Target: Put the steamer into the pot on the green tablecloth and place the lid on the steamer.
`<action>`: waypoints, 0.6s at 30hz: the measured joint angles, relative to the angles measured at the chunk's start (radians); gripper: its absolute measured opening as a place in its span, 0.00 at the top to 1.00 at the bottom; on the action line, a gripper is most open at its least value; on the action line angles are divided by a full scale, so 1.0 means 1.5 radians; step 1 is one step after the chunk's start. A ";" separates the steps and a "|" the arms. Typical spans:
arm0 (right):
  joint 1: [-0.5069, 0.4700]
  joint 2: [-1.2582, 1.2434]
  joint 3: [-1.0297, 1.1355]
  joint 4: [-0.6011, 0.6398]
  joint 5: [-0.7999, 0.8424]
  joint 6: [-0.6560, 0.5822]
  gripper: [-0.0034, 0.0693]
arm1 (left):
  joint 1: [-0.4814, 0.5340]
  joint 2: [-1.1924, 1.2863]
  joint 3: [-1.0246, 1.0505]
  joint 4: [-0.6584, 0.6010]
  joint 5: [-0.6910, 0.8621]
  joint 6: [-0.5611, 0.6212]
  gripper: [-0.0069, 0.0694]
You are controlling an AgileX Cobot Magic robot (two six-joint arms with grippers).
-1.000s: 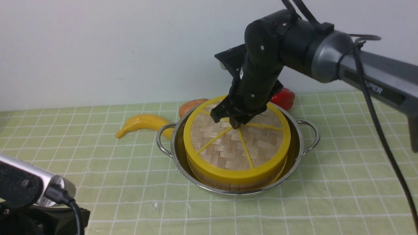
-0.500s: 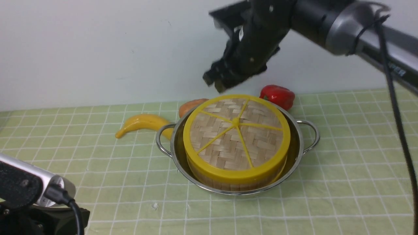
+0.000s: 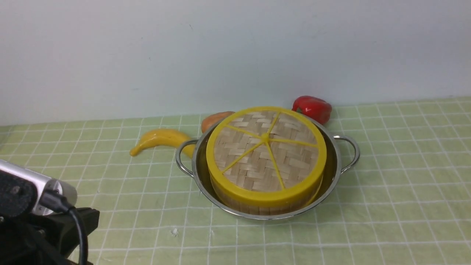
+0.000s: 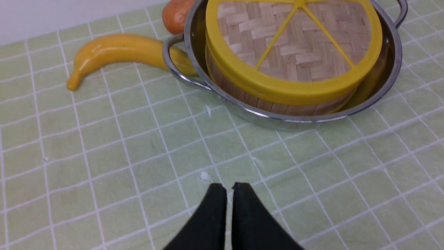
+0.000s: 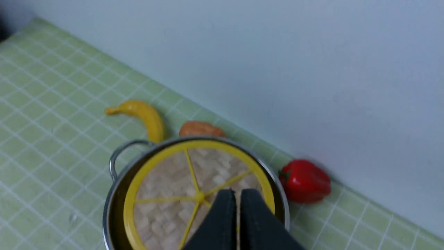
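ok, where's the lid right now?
In the front view the lid sits flat on the steamer inside the pot, mid-table on the green tablecloth, with the banana to its left and the red pepper behind it.

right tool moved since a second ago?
Yes. It was at the lid hub; it has risen out of the front view. The right tool is shut, above the lid.

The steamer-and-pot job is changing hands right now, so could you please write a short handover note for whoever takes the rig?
Left gripper: shut, empty, raised over the green tablecloth near the pot.
Right gripper: shut, empty, raised above the lid.
Steamer sits in the pot; the lid sits on the steamer.
Done: both placements, by the look of it.
Left: nothing apparent; perhaps check the lid is seated evenly.
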 joint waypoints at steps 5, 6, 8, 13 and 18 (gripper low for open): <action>-0.001 -0.160 0.324 -0.001 -0.236 0.012 0.97 | 0.000 0.000 0.000 0.000 -0.025 0.001 0.88; -0.001 -0.206 0.443 -0.007 -0.312 0.032 0.97 | 0.000 0.000 0.000 0.000 -0.028 0.001 0.87; -0.001 -0.252 0.545 -0.019 -0.385 0.058 0.97 | 0.000 0.000 0.000 0.000 -0.029 -0.001 0.87; -0.001 -0.328 0.723 -0.037 -0.521 0.109 0.97 | 0.000 0.000 0.000 0.000 -0.025 -0.003 0.87; -0.001 -0.350 0.750 -0.039 -0.554 0.117 0.96 | 0.000 0.000 0.000 0.000 -0.025 -0.003 0.85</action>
